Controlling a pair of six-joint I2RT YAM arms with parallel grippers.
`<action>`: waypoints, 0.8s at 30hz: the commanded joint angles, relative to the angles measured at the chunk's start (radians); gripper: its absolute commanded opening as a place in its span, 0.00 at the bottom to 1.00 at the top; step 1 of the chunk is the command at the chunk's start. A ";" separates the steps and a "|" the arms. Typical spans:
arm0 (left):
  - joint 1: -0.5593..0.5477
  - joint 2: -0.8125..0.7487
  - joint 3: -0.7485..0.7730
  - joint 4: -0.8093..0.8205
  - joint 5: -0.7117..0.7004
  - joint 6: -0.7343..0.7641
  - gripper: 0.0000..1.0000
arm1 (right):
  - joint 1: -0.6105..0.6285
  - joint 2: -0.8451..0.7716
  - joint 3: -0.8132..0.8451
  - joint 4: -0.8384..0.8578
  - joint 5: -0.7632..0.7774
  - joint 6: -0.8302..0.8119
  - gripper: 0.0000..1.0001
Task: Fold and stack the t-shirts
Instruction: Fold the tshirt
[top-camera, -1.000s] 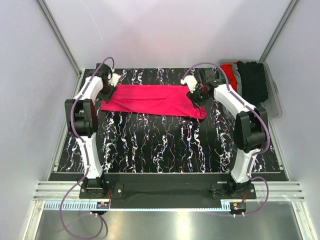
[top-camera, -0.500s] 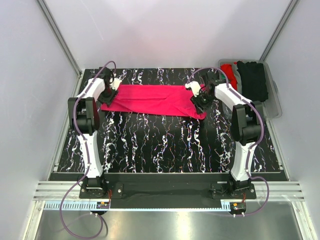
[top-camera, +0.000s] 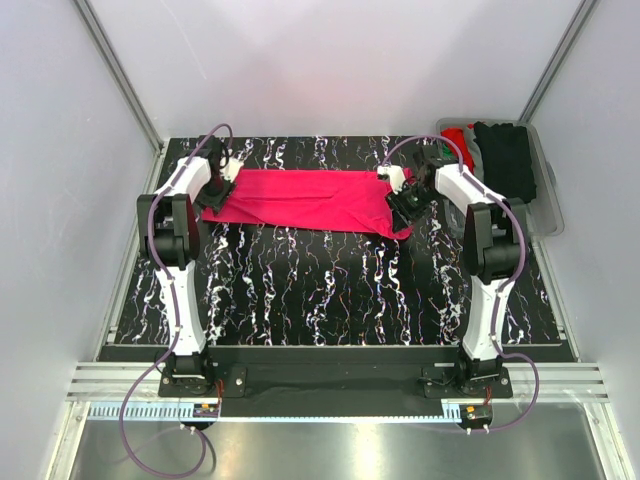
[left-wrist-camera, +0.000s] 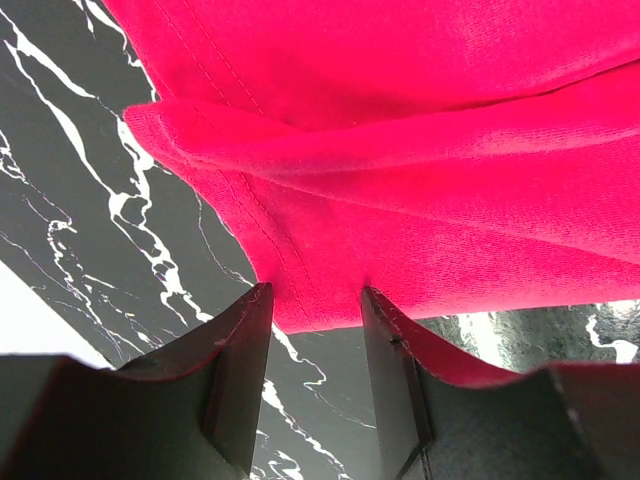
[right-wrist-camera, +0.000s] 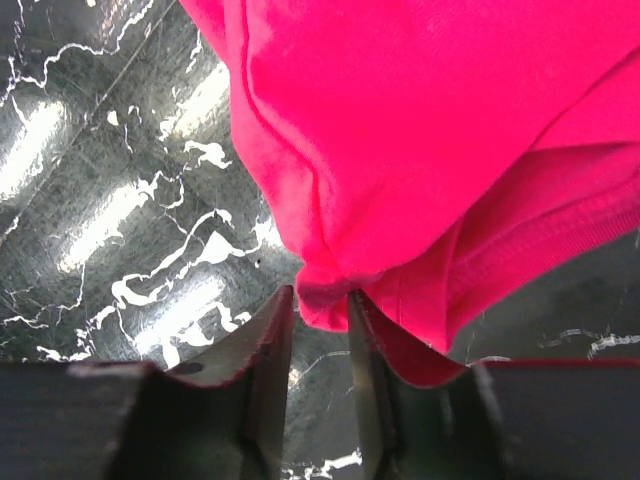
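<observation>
Seemingly limp and light, the pinkish-red t-shirt (top-camera: 310, 200) is best taken at its ends: left gripper (left-wrist-camera: 316, 292) straddles one hem, half-spread; right gripper (right-wrist-camera: 319, 293) is closing on the opposite fold.

The left arm (top-camera: 180, 300) and right arm (top-camera: 487, 320) have white links and black joints. Purple cables (top-camera: 123, 422) trail each. Fingers (left-wrist-camera: 235, 370) are black.

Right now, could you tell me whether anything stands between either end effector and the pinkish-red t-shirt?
Nothing visible does. The t-shirt lies stretched across the far part of the table, and its edge reaches between the fingers of the left end effector and the right end effector.
</observation>
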 joint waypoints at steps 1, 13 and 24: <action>0.006 0.008 0.029 0.015 -0.019 0.001 0.45 | -0.011 0.032 0.061 -0.040 -0.058 0.007 0.33; 0.006 0.025 0.026 0.015 -0.022 0.009 0.45 | -0.017 0.083 0.101 -0.031 0.004 0.018 0.21; 0.006 0.014 -0.005 0.016 -0.038 0.026 0.44 | -0.054 0.076 0.117 -0.031 0.070 -0.004 0.02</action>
